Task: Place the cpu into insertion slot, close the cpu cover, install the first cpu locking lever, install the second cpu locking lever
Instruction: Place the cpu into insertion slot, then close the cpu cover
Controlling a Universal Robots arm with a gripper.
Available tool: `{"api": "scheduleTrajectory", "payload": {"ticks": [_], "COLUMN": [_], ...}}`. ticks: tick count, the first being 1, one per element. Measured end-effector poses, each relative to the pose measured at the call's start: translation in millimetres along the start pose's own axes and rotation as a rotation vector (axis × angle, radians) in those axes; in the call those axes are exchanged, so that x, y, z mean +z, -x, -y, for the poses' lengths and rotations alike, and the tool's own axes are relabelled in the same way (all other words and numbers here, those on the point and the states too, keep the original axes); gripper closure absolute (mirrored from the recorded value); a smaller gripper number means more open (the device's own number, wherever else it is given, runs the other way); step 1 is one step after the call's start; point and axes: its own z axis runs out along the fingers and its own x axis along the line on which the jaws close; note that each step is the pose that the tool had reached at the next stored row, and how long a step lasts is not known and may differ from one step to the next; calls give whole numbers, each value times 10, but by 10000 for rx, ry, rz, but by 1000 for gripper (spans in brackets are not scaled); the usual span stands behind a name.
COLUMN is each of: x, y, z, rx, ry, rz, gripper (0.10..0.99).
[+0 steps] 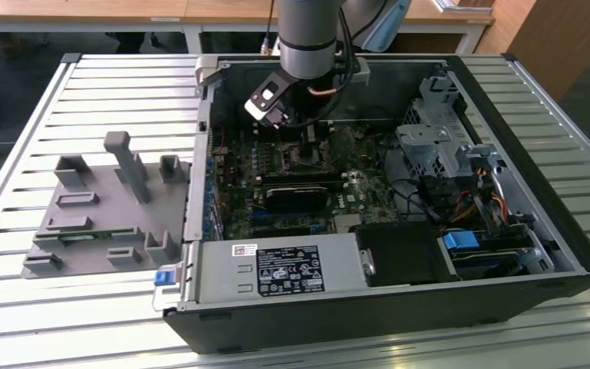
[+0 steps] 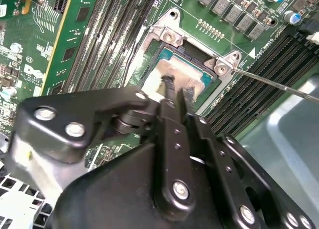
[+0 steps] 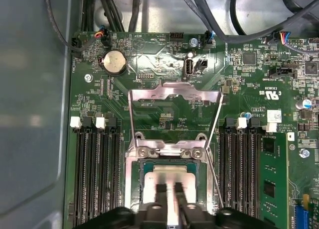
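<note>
The cpu (image 3: 172, 176) lies flat in the insertion slot (image 3: 130, 181), its silvery top showing in both wrist views (image 2: 192, 74). The cpu cover (image 3: 149, 93) stands swung open beyond the slot, a thin metal frame with a square window. A thin wire locking lever (image 3: 216, 171) runs alongside the slot and sticks out free (image 2: 279, 84). My gripper (image 3: 170, 188) is directly over the cpu's middle, its two black fingers (image 2: 168, 89) drawn close with a narrow gap, tips at the chip's top. In the exterior view the gripper (image 1: 306, 150) reaches down into the open computer case.
Long black memory slots (image 3: 94, 174) flank the socket on both sides. A green card (image 3: 276, 179) stands beside them and cables (image 3: 109, 10) cross the case wall. The black case (image 1: 541, 254) sits on a slatted table, with a grey fixture tray (image 1: 111, 207) at the exterior view's left.
</note>
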Motion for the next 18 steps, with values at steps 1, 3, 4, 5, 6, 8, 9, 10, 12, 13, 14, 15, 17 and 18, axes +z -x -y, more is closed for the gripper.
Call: {"api": "scheduleTrajectory", "payload": {"ticks": [1, 3, 4, 5, 6, 8, 9, 10, 12, 13, 14, 15, 17, 18], "x": [-3, -8, -11, -14, -17, -24, -26, -28, -34, -37, -40, -43, -52, -59], "y": [0, 0, 0, 0, 0, 0, 0, 0, 0, 0, 0, 0, 1, 1], "z": [0, -1, -1, -1, -1, -1, -2, -2, -2, -2, -3, -3, -3, -4], "rx": [0, 0, 0, 0, 0, 0, 0, 0, 0, 0, 0, 0, 0, 0], "ry": [1, 0, -1, -2, -3, -6, -5, -6, -7, -7, -8, -9, -14, -15], "rz": [-1, 0, 1, 0, 0, 1, 0, -1, 0, 0, 1, 0, 2, 2], "gripper": [902, 961, 980, 980, 980, 980, 980, 980, 980, 980, 980, 980, 980, 980]}}
